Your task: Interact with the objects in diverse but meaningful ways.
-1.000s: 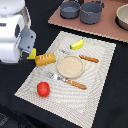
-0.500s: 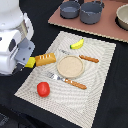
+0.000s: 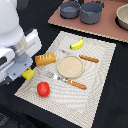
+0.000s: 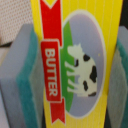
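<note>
The butter block (image 4: 75, 62) fills the wrist view: yellow box, red ribbon reading BUTTER running along it, a black-and-white cow on a blue and green oval. And it's pinched, folks, grey pads with teal edging (image 4: 22, 80) pressed against both of its long sides, so the gripper (image 3: 26, 70) is clamped on it. In the exterior view only a yellow corner of the block (image 3: 28, 74) peeks out under the white arm (image 3: 15, 40), at the exterior view's left edge of the woven placemat (image 3: 100, 75).

Just beside it, toward the exterior view's right, the orange-brown bread loaf (image 3: 45, 59) lies on the mat, close to the gripper, apart from the block. Nearer the camera sits the round red tomato (image 3: 43, 89), on the mat, on its own. At the mat's centre there's a tan round plate (image 3: 70, 66), a fork (image 3: 68, 80) with an orange handle lying along its near side and a knife (image 3: 82, 56) with an orange handle on its far side. Past that, the yellow banana (image 3: 77, 44) rests near the mat's far edge.

Further back, a reddish-brown board (image 3: 107, 27) carries two dark grey pots (image 3: 70, 9) side by side, with a pale bowl (image 3: 123, 16) at the exterior view's right edge.
</note>
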You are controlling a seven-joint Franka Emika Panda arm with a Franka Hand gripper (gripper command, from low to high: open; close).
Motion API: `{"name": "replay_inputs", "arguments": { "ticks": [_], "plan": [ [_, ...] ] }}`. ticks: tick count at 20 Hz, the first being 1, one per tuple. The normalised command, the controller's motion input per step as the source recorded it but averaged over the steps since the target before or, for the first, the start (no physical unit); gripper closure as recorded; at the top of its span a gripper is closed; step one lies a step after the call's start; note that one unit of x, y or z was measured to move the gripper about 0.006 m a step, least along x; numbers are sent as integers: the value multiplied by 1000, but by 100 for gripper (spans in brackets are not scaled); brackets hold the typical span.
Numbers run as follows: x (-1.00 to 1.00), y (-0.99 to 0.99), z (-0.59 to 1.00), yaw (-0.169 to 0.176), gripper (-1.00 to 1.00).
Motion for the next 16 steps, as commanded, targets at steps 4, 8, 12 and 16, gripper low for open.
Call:
{"name": "replay_inputs", "arguments": {
  "ticks": [4, 8, 12, 16],
  "plan": [
    [421, -179, -26, -66, 100],
    [399, -200, -19, -67, 100],
    [304, -204, -121, -57, 100],
    [131, -126, -219, -15, 100]
  ]
}}
